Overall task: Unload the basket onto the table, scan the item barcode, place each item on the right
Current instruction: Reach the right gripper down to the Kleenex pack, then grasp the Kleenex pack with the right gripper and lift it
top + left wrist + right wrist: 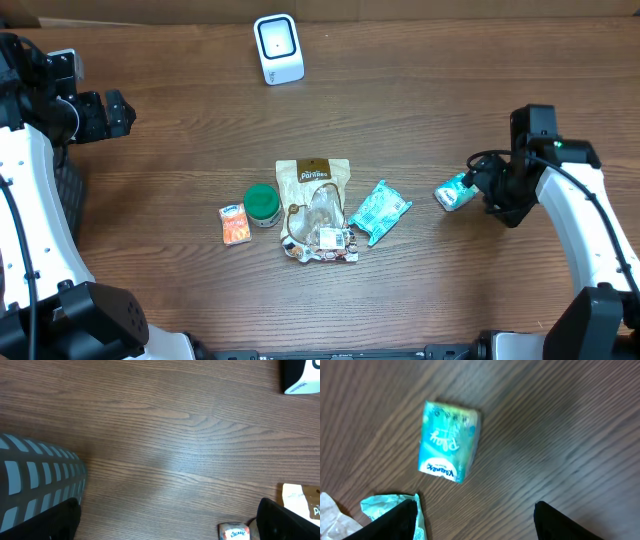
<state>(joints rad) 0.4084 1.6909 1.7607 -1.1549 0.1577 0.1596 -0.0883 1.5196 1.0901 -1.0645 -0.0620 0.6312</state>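
Nearest the robot's edge of the table [450, 300], a small heap of goods sits in the middle: an orange packet [235, 224], a green-lidded jar [263, 205], a brown pouch [313, 180] with a clear bag [322, 236] overlapping its lower end, and a crumpled teal packet [379, 211] just beside them. Off to the right, apart from the heap, the tissue pack [449, 449] lies flat on the wood with its printed face up. The right gripper [474, 506] hangs over it with its fingers apart and nothing between them. Seen from its own camera, the pack lies ahead of the fingers rather than in the gap. Further back on the left, the left gripper [169, 505] waits well away from everything, spread wide and empty. At the far edge stands the white scanner [278, 48].

To my eye this is the pick-up step, and the tissue pack looks like the chosen item, though it is not yet gripped. The next move calls for bringing the fingers down on either side of the pack and pinching gently, since soft wrapping may buckle. No barcode shows on the upper face, so it is probably underneath. Once lifted, the pack would need carrying across to the scanner and turning so that the coded face meets it.
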